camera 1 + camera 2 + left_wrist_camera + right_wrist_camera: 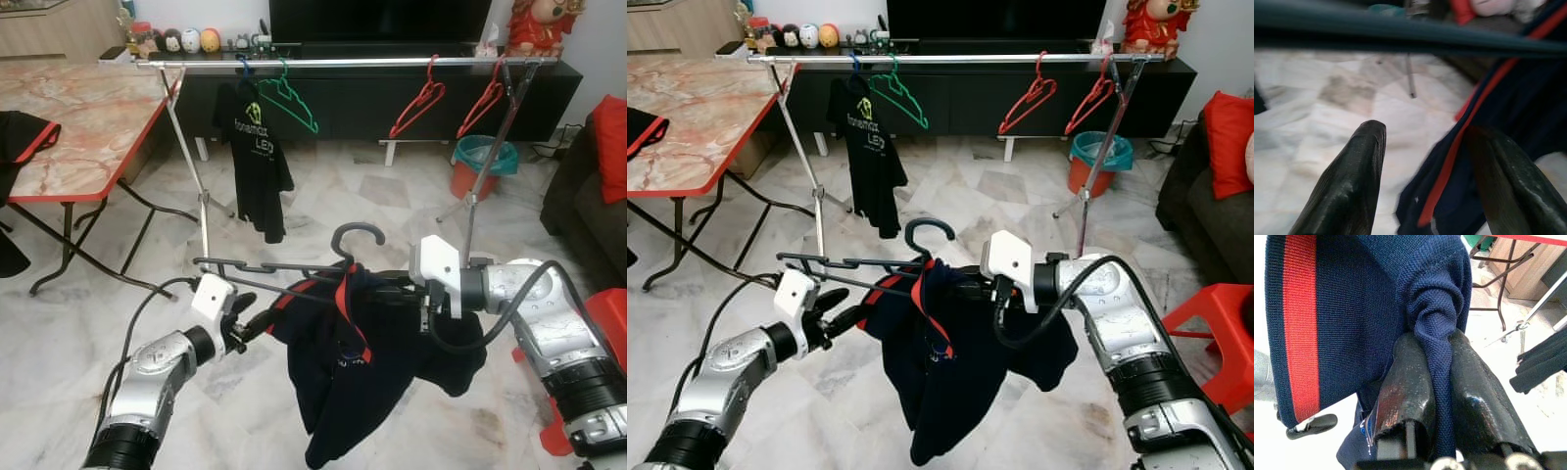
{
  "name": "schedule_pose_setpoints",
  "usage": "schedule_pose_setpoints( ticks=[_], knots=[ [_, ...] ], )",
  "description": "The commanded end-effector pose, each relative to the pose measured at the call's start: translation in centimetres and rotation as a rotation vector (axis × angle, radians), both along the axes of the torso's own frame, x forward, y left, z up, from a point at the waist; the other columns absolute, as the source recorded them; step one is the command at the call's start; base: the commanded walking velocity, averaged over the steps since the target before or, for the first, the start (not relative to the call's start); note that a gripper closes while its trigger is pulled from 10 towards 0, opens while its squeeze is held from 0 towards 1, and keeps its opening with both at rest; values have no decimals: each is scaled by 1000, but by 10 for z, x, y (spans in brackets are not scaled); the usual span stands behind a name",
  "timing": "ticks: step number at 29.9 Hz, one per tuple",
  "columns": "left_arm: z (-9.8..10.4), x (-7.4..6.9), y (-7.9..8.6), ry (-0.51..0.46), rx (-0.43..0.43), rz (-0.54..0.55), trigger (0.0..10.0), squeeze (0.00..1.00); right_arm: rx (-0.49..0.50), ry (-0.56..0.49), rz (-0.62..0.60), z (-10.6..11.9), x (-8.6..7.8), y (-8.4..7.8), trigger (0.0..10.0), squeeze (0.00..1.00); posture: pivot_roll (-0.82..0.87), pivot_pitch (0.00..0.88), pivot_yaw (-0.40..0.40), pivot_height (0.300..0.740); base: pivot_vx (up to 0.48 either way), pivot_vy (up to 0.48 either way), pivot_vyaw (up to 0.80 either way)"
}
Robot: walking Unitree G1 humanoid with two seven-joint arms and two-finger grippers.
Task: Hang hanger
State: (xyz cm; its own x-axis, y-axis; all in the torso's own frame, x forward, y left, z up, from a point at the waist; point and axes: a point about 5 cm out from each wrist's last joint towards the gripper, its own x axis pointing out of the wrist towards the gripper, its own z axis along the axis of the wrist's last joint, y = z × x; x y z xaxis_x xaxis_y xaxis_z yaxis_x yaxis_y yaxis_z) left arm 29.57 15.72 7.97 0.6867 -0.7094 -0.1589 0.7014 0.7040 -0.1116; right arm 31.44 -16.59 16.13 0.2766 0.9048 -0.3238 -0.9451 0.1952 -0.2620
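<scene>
Right gripper (pixel 1437 396): fingers pressed together, pinching a fold of the navy shirt (pixel 358 362) at its shoulder, the cloth bunching up between the two pads. It is holding the load from the robot's right side, in mid-air above the marble floor (pixel 392 191).

Left gripper (pixel 257 323): fingers spread, lying just beside the shirt's left shoulder and under the hanger's bar; whether a fingertip is touching the cloth cannot be told.

Black hanger (pixel 294 266): carrying the navy shirt with its red-trimmed collar, hook (pixel 358 235) pointing up. Its long axis is running left to right between the two grippers, roughly parallel to the rail. The bare left end is sticking out past the shirt above the left gripper.

Clothes rail (pixel 353 62): lying ahead of and higher than the hanger, well apart from it. The coming move is turning on this: the hook likely needs carrying forward and up, then lowering over the rail. The right gripper is the one bearing the load; it also sits nearer the hook.

On the rail, from its left end to its right: a black printed T-shirt (pixel 257 157), a green hanger (pixel 289 98), two red hangers (pixel 419 98) (pixel 482 98). A bare stretch of rail between the green hanger and the first red one looks the readiest place.

Containers: a teal bin (pixel 488 155) sitting in an orange-red base beyond the rail's right leg; contents cannot be told.

Red-edged table (pixel 88 117): standing at the left, a dark garment (pixel 24 137) draping over its near edge.
</scene>
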Motion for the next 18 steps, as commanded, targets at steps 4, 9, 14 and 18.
schedule_pose_setpoints(
  ticks=[4,9,14,18],
  knots=[
    [-2,-2,-3,5,21,-62,10000,0,15,-38,32,12,-1,2,0,0,-85,16,19,740,0,0,0],
    [-6,-2,-4,25,21,-75,10000,0,13,-34,34,12,-1,1,0,0,-89,14,18,740,0,0,0],
    [-8,-3,-5,33,20,-81,0,0,12,-34,32,13,-1,0,0,0,-91,13,17,740,0,0,0],
    [-9,-4,-6,31,15,-90,0,0,12,-34,30,13,-1,-1,0,0,-92,15,16,740,0,0,0]
  ],
)
